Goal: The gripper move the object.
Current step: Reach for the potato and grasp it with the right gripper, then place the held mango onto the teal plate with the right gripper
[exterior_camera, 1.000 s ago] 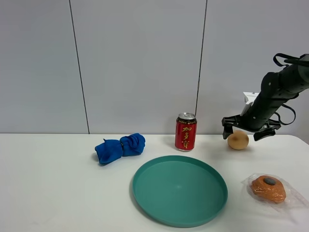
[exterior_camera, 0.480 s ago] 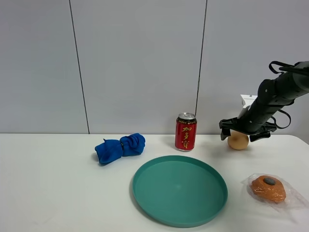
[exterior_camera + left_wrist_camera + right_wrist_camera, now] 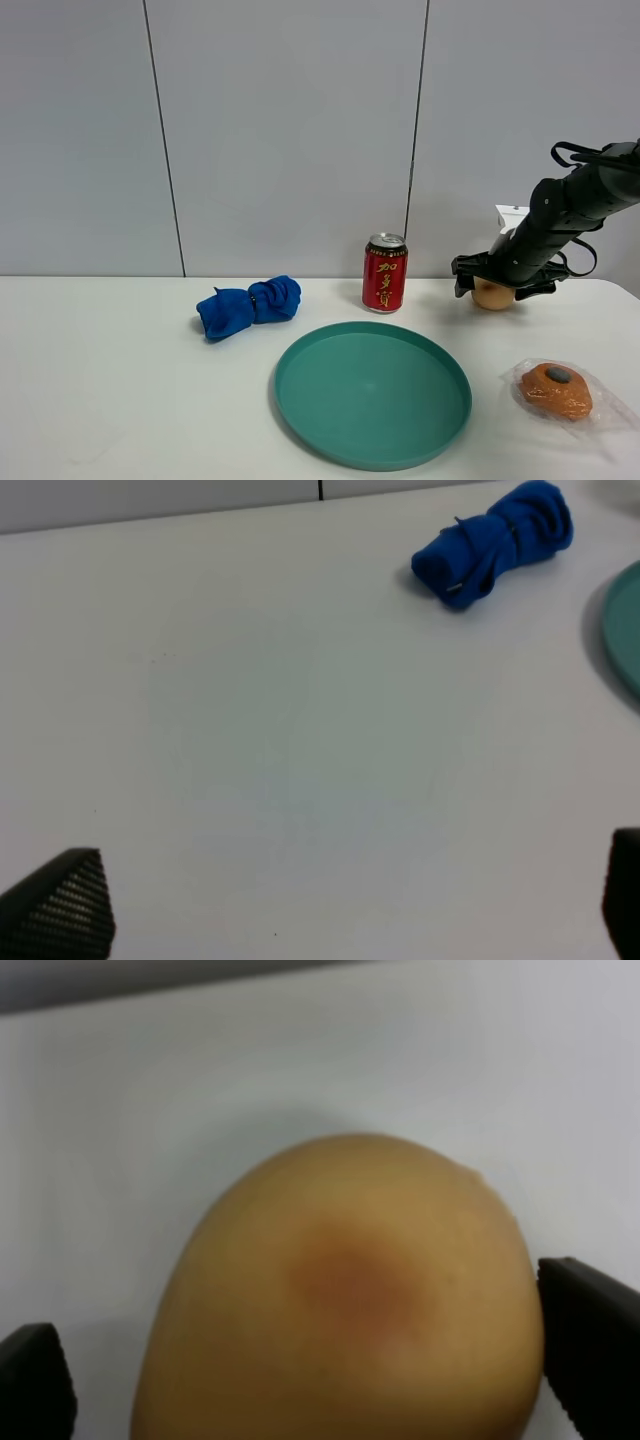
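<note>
The black right gripper (image 3: 495,281) hangs low over the far edge of the white worktop (image 3: 120,400), close to its far right corner, its two short dark fingers (image 3: 463,286) dropped to either side of a small tan-yellow egg-shaped ball with reddish-brown blotches (image 3: 493,296) that sits on the surface there. In the right wrist view the ball (image 3: 340,1300) fills the space between the tips of the right gripper (image 3: 315,1360): the jaws are spread wider than the fruit, with a clear gap at one finger (image 3: 35,1385) and the other finger (image 3: 595,1345) just beside the skin, contact impossible to confirm. A red drinks can with gold lettering (image 3: 385,273) stands upright near the middle of the far edge, apart from the ball. A rolled bright-blue cloth (image 3: 249,305) lies nearer the left side. A round teal plastic plate (image 3: 300,400) rests by the middle of the near edge, and an orange pastry in clear plastic wrap (image 3: 556,390) lies towards the near right corner. The left gripper (image 3: 340,900) hovers over bare worktop with jaws wide apart, holding nothing, the blue cloth (image 3: 492,542) ahead of it.
</note>
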`<state>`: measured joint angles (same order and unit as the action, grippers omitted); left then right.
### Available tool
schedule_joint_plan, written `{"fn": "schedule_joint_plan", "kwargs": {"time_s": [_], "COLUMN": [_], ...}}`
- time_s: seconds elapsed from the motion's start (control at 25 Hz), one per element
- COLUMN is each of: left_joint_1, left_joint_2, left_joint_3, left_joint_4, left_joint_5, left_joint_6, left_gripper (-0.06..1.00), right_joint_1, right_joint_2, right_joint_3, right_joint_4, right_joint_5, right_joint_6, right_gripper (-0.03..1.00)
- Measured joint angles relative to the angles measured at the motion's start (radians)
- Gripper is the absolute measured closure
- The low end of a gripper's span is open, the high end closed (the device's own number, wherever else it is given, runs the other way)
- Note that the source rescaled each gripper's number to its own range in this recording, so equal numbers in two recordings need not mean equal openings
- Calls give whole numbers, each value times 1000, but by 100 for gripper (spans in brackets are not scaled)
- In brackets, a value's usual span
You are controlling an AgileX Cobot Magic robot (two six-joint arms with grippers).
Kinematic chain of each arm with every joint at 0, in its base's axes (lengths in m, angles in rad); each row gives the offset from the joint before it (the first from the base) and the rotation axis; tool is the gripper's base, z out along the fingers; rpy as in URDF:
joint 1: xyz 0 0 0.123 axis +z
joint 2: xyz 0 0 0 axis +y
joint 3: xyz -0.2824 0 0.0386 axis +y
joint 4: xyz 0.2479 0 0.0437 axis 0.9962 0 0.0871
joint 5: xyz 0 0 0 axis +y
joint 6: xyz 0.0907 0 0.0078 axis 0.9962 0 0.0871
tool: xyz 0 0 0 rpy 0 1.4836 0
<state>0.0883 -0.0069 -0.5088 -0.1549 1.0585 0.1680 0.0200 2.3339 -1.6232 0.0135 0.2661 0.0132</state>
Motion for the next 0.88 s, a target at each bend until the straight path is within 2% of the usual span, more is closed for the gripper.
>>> {"fn": "schedule_joint_plan", "kwargs": {"time_s": [0.2,0.36,0.56,0.8,0.88], "left_joint_1": [0,0,0,0,0], "left_joint_2": [0,0,0,0,0], "left_joint_3": [0,0,0,0,0], "left_joint_4": [0,0,0,0,0], "left_joint_5": [0,0,0,0,0], "left_joint_6": [0,0,0,0,0], "left_gripper": [-6,-6,-6,-6,-6], "right_joint_1": [0,0,0,0,0], "right_joint_2": [0,0,0,0,0], "right_joint_3": [0,0,0,-1,-1], "right_joint_4": [0,0,0,0,0], "right_joint_5": [-15,-16,-14,-15,-16], "right_joint_6": [0,0,0,1,3], "right_gripper": [7,13,37,76,86]}}
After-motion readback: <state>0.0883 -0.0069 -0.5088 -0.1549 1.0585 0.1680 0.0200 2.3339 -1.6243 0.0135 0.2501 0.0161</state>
